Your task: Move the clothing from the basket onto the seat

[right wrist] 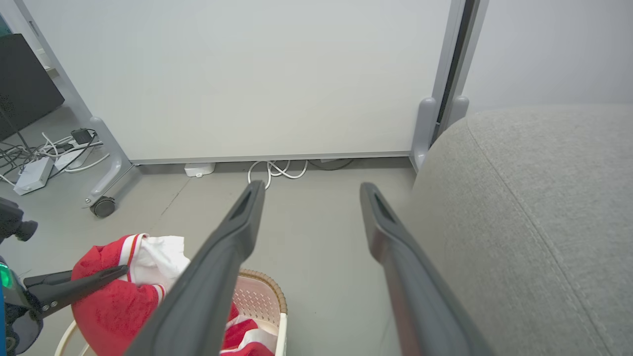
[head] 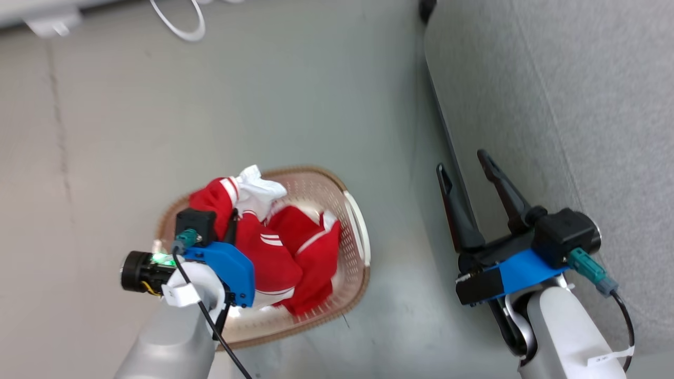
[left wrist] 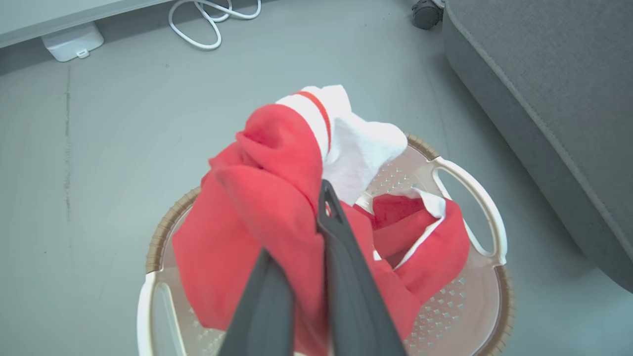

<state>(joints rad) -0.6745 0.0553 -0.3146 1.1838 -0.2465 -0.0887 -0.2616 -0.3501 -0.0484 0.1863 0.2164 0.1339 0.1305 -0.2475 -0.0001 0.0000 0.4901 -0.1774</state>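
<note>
On my feed the left claw (left wrist: 296,222) is clamped on a fold of the red-and-white garment (left wrist: 277,163), with red fabric pinched between its two dark fingers. The cloth bunches up above them into a lump topped by a white panel with a red stripe. From the right wrist camera that lump sits higher than the brown rim of the basket (left wrist: 168,217), while the garment's lower part hangs down inside it. The second red garment (left wrist: 420,237), edged with a white band, lies crumpled in the basket against the wall nearest the white side handle. The basket stands on the grey floor (head: 263,105), near the seat (head: 579,105) but apart from it, with a strip of floor between them. My right claw (head: 462,161) is spread wide and holds nothing. In the head camera its fingers point up the picture and hang over the line where the floor meets the seat's side. The seat's grey top, crossed by a seam line, carries none of the clothing. A white cable (left wrist: 207,24) loops on the floor beyond the basket, by the foot of a pale panel.
</note>
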